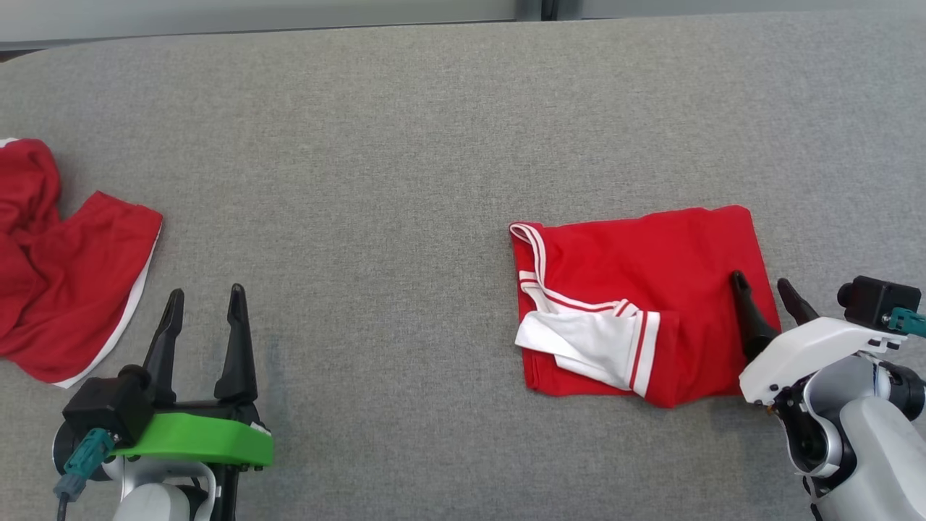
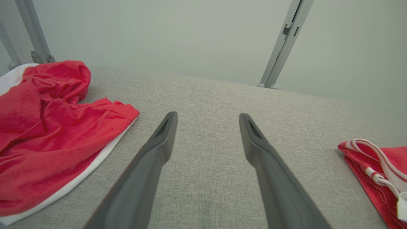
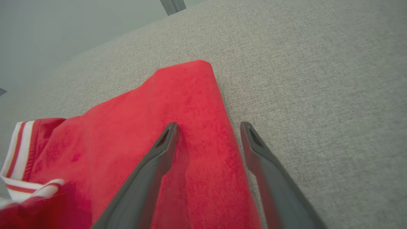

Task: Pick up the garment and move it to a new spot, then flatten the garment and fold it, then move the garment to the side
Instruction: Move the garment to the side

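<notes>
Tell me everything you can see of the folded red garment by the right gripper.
The folded garment is red knit-looking cloth with white trim striped red and a white panel at its near-left. It lies flat in a rough rectangle on the gray fabric surface, right of centre. The open right gripper straddles its right edge: one finger over the cloth, the other over the surface. Whether the finger touches is unclear.

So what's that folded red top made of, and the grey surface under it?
Folded red top: probably a soft cotton-type knit, matte. Close up, its surface looks fine and slightly fuzzy, and it dents around the folds. Its white trim with red stripes looks like ribbed knit.
Grey surface: a woven, upholstery-like cloth, matte, with a flecked weave visible. What lies beneath it can't be told.
</notes>
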{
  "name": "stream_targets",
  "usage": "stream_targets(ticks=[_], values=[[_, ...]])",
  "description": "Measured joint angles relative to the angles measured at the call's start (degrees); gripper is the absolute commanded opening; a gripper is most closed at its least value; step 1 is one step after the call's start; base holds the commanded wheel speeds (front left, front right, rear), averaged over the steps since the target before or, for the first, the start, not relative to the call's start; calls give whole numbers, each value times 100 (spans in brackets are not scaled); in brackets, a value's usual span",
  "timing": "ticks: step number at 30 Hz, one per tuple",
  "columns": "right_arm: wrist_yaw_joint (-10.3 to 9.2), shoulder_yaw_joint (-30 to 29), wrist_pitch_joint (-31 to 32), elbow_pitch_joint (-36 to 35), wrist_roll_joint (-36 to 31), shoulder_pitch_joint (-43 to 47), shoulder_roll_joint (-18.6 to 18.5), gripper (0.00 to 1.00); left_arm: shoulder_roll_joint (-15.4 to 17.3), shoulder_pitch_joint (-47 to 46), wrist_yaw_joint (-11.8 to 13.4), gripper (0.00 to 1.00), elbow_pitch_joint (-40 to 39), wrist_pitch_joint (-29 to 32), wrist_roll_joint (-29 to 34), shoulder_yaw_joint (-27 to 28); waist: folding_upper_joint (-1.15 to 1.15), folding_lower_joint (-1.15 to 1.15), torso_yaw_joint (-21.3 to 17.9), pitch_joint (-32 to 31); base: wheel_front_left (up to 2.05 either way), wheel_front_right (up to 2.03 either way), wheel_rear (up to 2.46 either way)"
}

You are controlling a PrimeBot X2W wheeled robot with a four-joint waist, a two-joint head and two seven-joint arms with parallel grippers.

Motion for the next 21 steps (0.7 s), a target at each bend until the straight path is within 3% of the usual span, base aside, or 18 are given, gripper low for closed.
stream_targets(ticks=[5, 9, 11, 12, 13, 15, 21], values=[[7, -113, 51, 163, 85, 4, -98, 100, -13, -3, -18, 100, 10, 0, 5, 81, 0, 0, 96, 45, 0, 0, 0], [398, 86, 293, 345, 455, -30, -57, 100, -16, -8, -18, 100, 22, 0, 7, 89, 0, 0, 125, 57, 0, 0, 0], [475, 113, 352, 403, 578, -47, -5, 100, -18, -13, -18, 100, 29, 0, 7, 90, 0, 0, 131, 59, 0, 0, 0], [516, 132, 396, 468, 647, -79, 4, 38, -20, -23, -22, 100, 32, 0, 10, 86, 0, 0, 137, 59, 0, 0, 0], [560, 167, 423, 528, 609, -124, -71, 0, -21, -58, -43, 100, 48, 0, 16, 68, 0, 0, 146, 57, 0, 0, 0], [683, 145, 447, 542, 591, -161, -222, 0, -43, -165, -102, 100, 64, 0, 33, 12, 0, 0, 181, 44, 0, 0, 0], [1171, 210, 447, -14, 801, -271, -190, 0, -101, -257, -118, 100, 101, 0, 60, 54, 0, 0, 318, -66, 0, 0, 0]])
